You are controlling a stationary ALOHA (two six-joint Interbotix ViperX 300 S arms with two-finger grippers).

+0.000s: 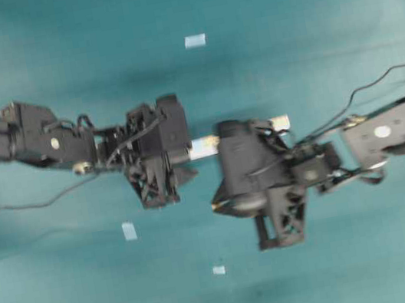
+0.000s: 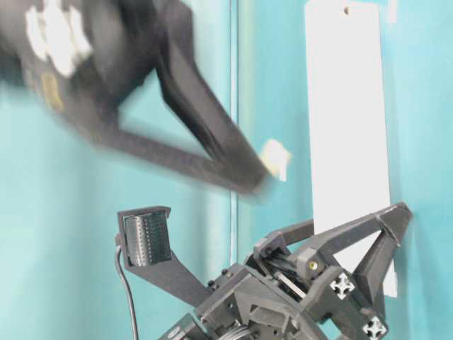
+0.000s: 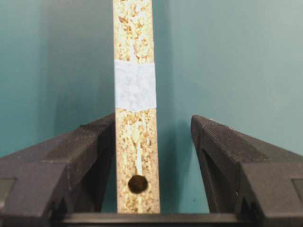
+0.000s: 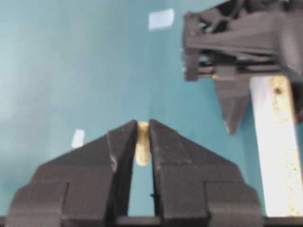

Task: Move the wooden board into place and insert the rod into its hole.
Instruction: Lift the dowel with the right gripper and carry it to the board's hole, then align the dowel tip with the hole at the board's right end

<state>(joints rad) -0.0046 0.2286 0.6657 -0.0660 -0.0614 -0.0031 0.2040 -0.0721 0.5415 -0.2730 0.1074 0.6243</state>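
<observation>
Pinching rod (image 4: 142,142), right hand (image 4: 142,137) nears board (image 3: 136,142); left hand (image 3: 151,165) spread, bracing; align with hole (image 3: 138,183)

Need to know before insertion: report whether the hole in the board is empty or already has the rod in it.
Empty. The left wrist view shows the hole dark and open in the wooden board; the rod sits pinched in the right gripper.

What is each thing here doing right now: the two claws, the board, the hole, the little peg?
Left gripper: jaws apart, straddling the board; one finger against it, gap on the other side.
Right gripper: shut on the rod.
Wooden board: on edge, speckled side up, between the left fingers.
Hole: empty.
Rod: pinched between the right fingertips, not yet inserted.
</observation>
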